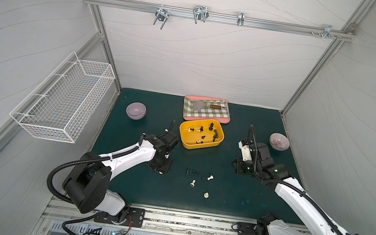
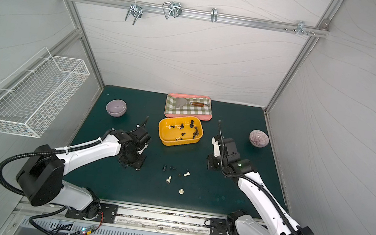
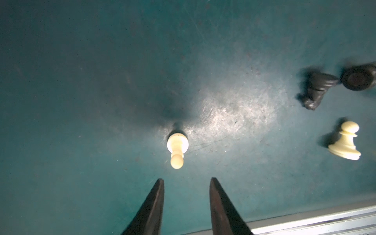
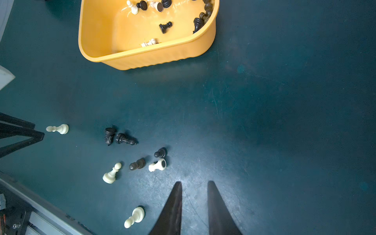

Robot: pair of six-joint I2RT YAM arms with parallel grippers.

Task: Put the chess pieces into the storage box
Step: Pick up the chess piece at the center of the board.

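Note:
The yellow-orange storage box (image 1: 193,146) (image 2: 178,143) (image 4: 154,58) sits mid-table and holds several black and white chess pieces. More chess pieces lie loose on the green mat in front of it, among them a black pair (image 1: 188,171) (image 4: 122,138) and white pawns (image 1: 192,183) (image 1: 206,195) (image 4: 110,175). My left gripper (image 3: 186,180) (image 1: 159,169) points down at the mat, open, with nothing between its fingers. An upright white pawn (image 3: 177,150) (image 4: 58,128) stands just beyond its tips. My right gripper (image 4: 194,182) (image 1: 237,167) hovers to the right of the loose pieces, narrowly open and holding nothing.
A pink tray (image 1: 206,120) with a green checked cloth and a spatula stands behind the box. A lilac bowl (image 1: 135,110) is at the back left and a striped bowl (image 1: 278,141) at the right. A white wire basket (image 1: 65,100) hangs on the left wall.

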